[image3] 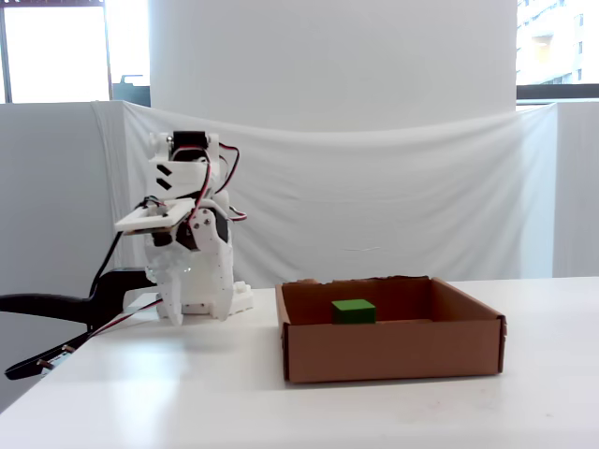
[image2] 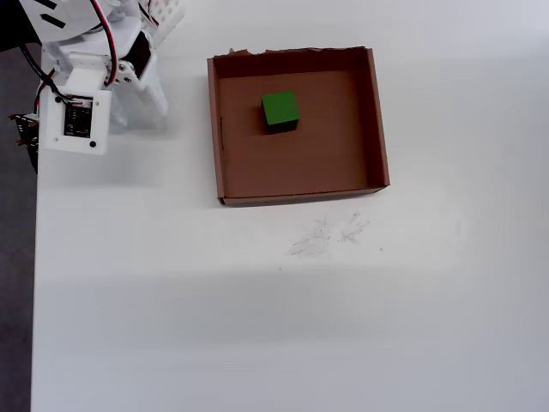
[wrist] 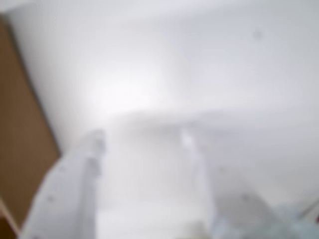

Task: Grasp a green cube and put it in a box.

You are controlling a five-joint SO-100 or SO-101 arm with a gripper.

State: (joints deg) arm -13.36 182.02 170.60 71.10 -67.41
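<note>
Fixed view, nearest first: the white table (image3: 187, 393) runs smooth and faintly glossy toward the camera, and on it, right of centre, stands the box (image3: 388, 348), a shallow square tray of plain brown cardboard with low upright walls. Its near wall is straight-cut; its far edge looks uneven. Inside it lies the green cube (image3: 354, 311), a small solid block with flat matte faces, resting on the floor of the tray toward the far side and touching no wall.

Overhead, the box (image2: 377, 129) shows a ragged, torn rim along its top edge in that picture, the other three walls being clean. The green cube (image2: 280, 111) sits flat in the upper middle of the floor, slightly turned from the walls, nearer the torn edge than the opposite one. Faint grey scribbles (image2: 328, 236) mark the table just beside the box's lower wall.

Farther left in the fixed view, well apart from the box, the white plastic arm (image3: 192, 253) is folded up over its base, red and black wires looping round its joints. A black clamp (image3: 56, 313) reaches out at the table's left edge. Behind hangs a wrinkled white cloth backdrop (image3: 393, 187).

From the wrist view, badly blurred, the gripper (wrist: 142, 139) shows two pale fingers (wrist: 89, 154) spread apart with nothing between them, above the bare white tabletop; a brown strip (wrist: 20, 134) lies at the left border.
</note>
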